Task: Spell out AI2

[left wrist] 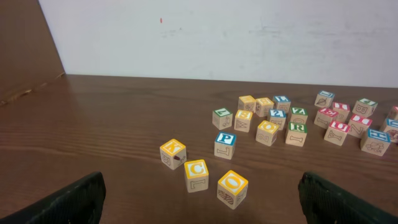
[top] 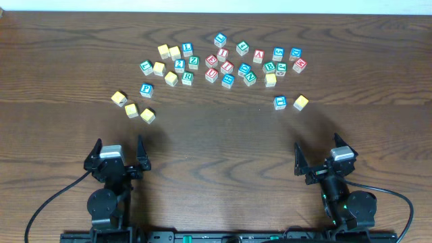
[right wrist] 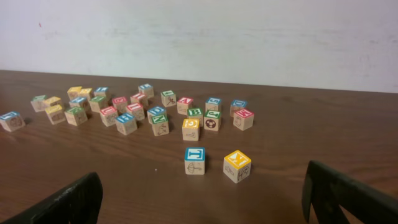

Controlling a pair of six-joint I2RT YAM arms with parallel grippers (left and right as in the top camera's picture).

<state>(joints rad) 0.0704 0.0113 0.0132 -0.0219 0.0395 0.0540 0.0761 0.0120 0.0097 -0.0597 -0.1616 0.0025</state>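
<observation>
Two grippers sit at the near edge of the brown table (top: pixel 216 169). The left gripper (top: pixel 119 154) has its two fingers spread wide and holds nothing. The right gripper (top: pixel 320 156) is spread wide too, and it holds nothing.

About thirty-one small cubes lie on the far half of the table, all well apart from both grippers. From above, nine of them show a yellow top. The others have red, blue or green tops.

Three of the cubes matter most. One is the red A cube (top: pixel 258 55), in the right part of the big bunch. One is the red I cube (top: pixel 223 55), near the middle, just under a blue cube. One is a blue cube (top: pixel 179 65) in the left part that looks like a 2, but it is too small to be sure. These three do not touch each other. The A and the I are near each other, and the blue one is farther left.

Three yellow cubes (top: pixel 131 110) sit alone at the front left. Two more cubes sit alone at the front right, one blue (top: pixel 280 102) and one yellow (top: pixel 301 102).
</observation>
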